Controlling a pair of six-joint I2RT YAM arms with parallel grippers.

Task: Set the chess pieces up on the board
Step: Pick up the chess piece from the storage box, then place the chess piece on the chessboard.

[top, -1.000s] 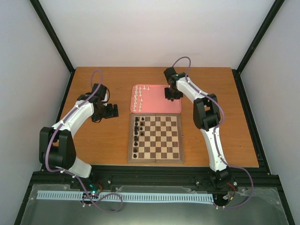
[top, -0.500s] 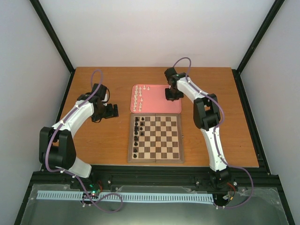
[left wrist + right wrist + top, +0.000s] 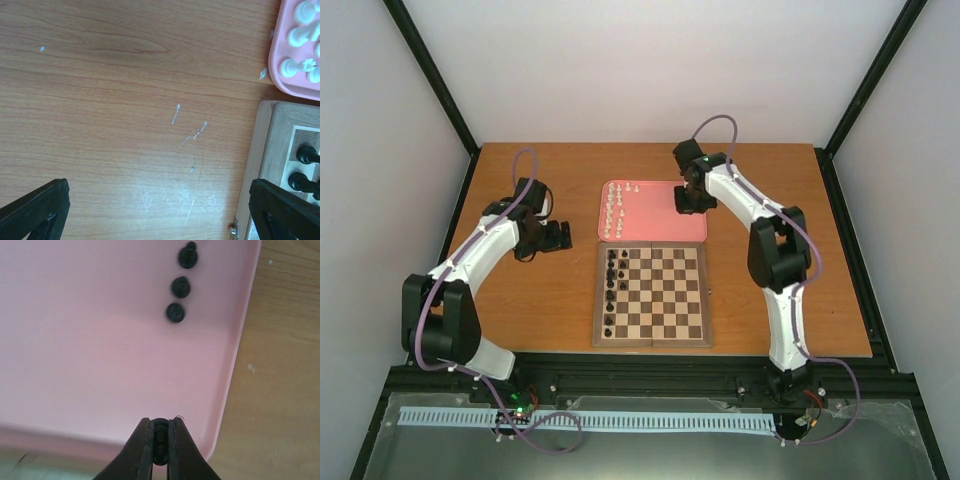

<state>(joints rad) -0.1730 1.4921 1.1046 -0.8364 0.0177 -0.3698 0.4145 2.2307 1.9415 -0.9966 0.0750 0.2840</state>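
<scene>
Chess pieces (image 3: 611, 280) stand partly on the board (image 3: 653, 293), partly in the pink tray (image 3: 100, 365), where the right gripper (image 3: 160, 424) pinches a black piece (image 3: 160, 440), likely for carrying across; the left gripper (image 3: 160, 210) hangs spread nearby.

Board (image 3: 652, 342): wooden, dark/light checks, lies flat. Black pcs (image 3: 611, 288) upright along its left files. Cream-white pcs (image 3: 614, 207) upright in pink tray (image 3: 665, 228), left side. 3 black pawns (image 3: 180, 287) stand by tray's right rim. Lone black pc (image 3: 160, 432) is pinched in right gripper (image 3: 160, 422).
</scene>
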